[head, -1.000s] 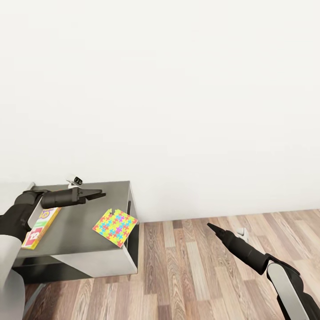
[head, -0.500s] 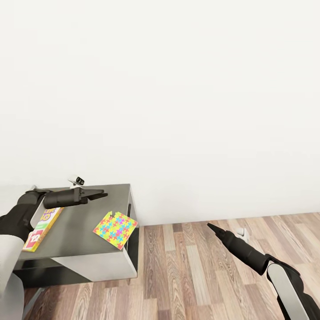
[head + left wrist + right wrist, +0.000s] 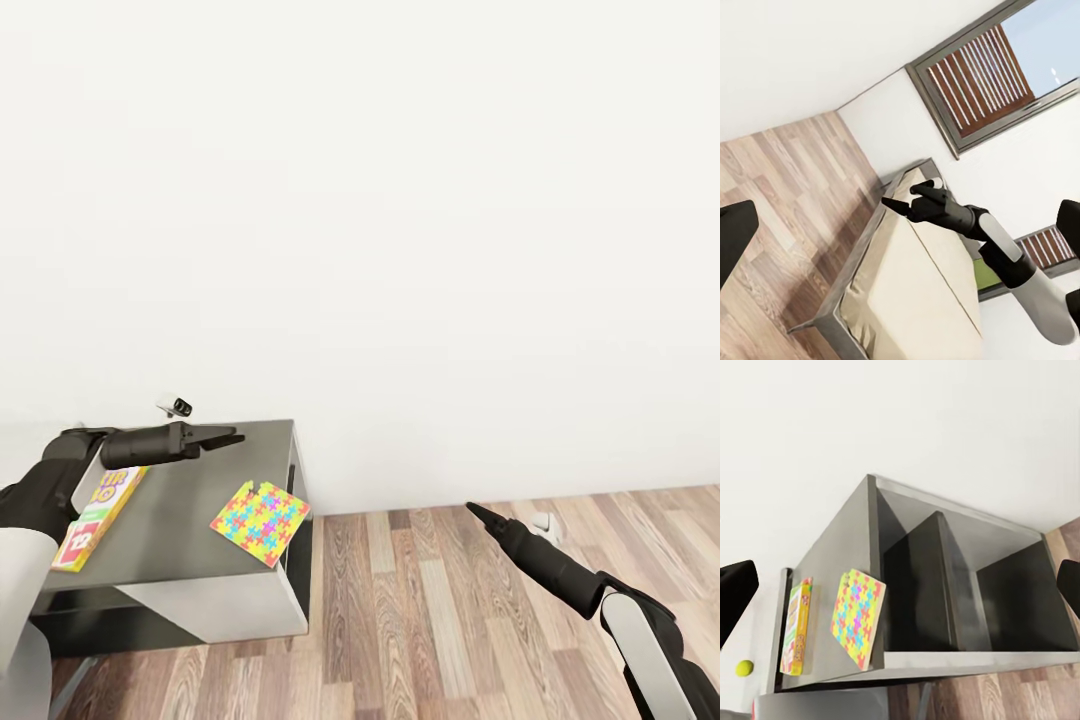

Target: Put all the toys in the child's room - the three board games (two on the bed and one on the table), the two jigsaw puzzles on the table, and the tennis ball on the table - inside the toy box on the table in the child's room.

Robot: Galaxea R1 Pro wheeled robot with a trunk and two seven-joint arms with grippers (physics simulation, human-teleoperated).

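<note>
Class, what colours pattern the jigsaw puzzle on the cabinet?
Jigsaw puzzle: yellow, pink, blue, green interlocking pieces; clearest in head view.

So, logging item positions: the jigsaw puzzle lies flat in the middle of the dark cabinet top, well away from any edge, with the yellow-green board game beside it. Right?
Not quite. The jigsaw puzzle sits at the right edge of the cabinet, one corner sticking out past it, as the head view shows. The yellow-green board game does lie beside it on the same top.

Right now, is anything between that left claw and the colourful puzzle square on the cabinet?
Nothing visible: the left gripper hangs over bare dark cabinet top, and the jigsaw puzzle lies uncovered at the front corner, overhanging the edge.
</note>
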